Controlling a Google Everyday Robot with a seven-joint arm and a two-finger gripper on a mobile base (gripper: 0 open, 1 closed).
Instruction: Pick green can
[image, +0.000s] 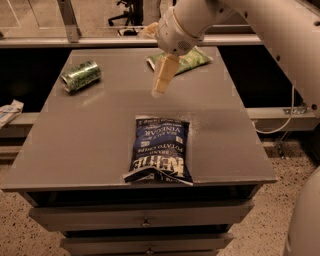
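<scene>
The green can (80, 75) lies on its side near the far left edge of the grey table (100, 145). It is shiny green with a mottled pattern and silver ends. My gripper (160, 88) hangs from the white arm above the far middle of the table, well to the right of the can and apart from it. Its cream fingers (164, 75) point down and left and hold nothing.
A blue chip bag (160, 150) lies flat at the front middle of the table. A green chip bag (182, 61) lies at the far right, partly behind the arm. Drawers run below the table's front edge. A white object (9, 111) sits left of the table.
</scene>
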